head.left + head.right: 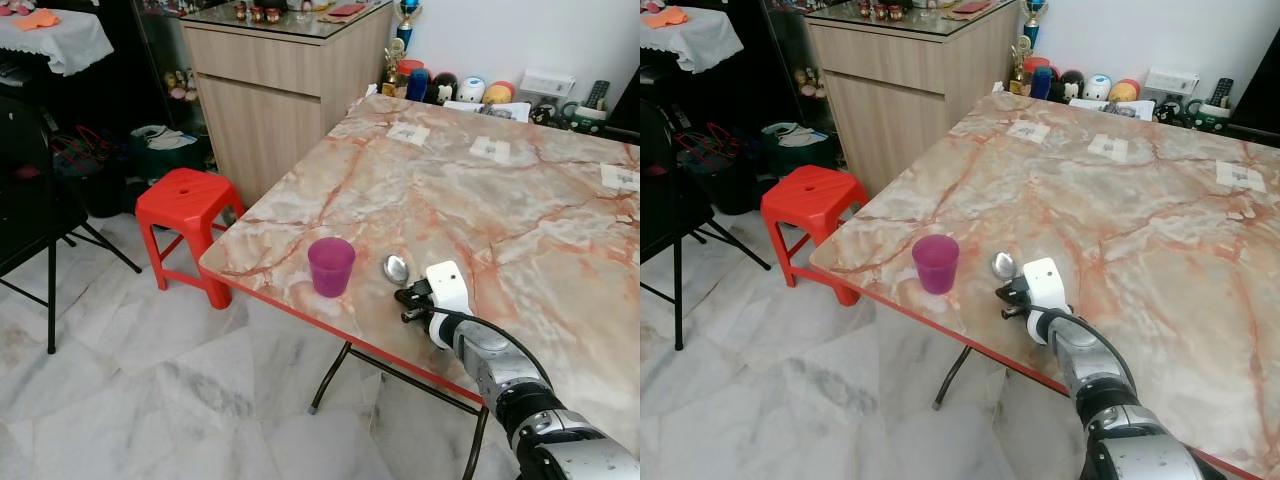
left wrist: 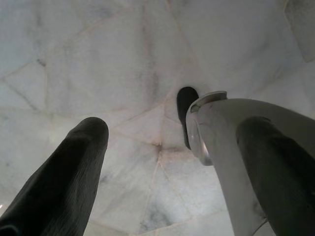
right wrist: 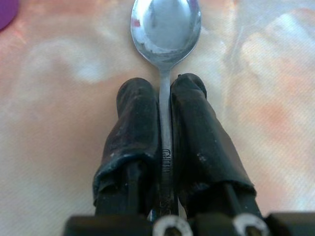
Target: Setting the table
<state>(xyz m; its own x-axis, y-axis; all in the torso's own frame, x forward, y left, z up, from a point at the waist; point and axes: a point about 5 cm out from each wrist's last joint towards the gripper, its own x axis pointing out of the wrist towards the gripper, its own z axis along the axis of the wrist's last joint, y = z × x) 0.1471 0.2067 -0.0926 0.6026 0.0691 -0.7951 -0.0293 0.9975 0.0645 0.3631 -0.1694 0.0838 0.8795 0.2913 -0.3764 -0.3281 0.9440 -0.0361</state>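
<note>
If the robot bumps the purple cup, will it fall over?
Probably easily. The purple cup looks like thin plastic, so it is likely light, and it narrows toward its base. It stands near the table's edge, so a push might send it to the floor. The right gripper beside it is shut on a spoon.

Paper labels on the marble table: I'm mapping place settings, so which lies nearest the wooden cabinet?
The small white paper label at the far left; the others sit further right.
</note>
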